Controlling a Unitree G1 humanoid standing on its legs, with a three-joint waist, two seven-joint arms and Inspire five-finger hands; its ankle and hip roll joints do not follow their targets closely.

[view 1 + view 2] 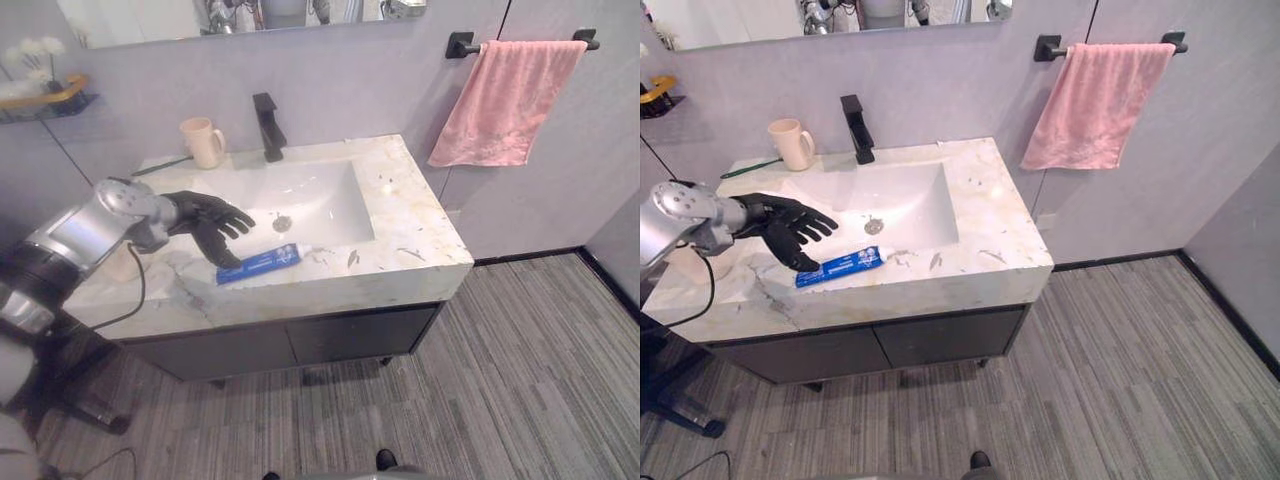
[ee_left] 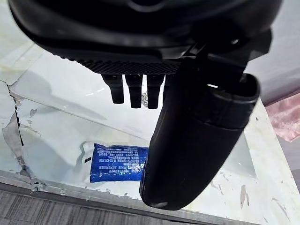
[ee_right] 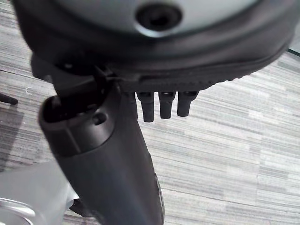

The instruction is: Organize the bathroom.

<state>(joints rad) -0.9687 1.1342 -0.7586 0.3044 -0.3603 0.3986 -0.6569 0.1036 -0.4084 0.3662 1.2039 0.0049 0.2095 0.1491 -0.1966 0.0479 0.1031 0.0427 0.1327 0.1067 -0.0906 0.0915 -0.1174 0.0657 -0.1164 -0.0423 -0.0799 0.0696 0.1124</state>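
One item lies loose on the counter's front strip: a blue toothpaste tube (image 1: 258, 264), flat on the marble countertop (image 1: 420, 240) between the front edge and the sink basin (image 1: 310, 200). Its long axis runs roughly along the counter's front edge, white cap end pointing toward the robot's right and lifted slightly toward the basin.

The left hand (image 1: 205, 222) hangs just above and beside the tube's crimped, left-hand end. Its fingers are spread and straight, holding nothing, the thumb pointing down close to that end; contact cannot be confirmed. In the left wrist view the tube (image 2: 119, 162) shows past the thumb, below the fingertips.

The right hand (image 3: 108, 154) is low over the striped floor, well apart from the counter, fingers relaxed and empty. Judgement: the left hand is the nearer by far, and the coming grasp calls for closing across the tube's short width.

Further back stand a cream mug (image 1: 203, 142), a green toothbrush (image 1: 160, 166) beside it, and the black faucet (image 1: 268, 127). A pink towel (image 1: 505, 100) hangs on the wall rail.
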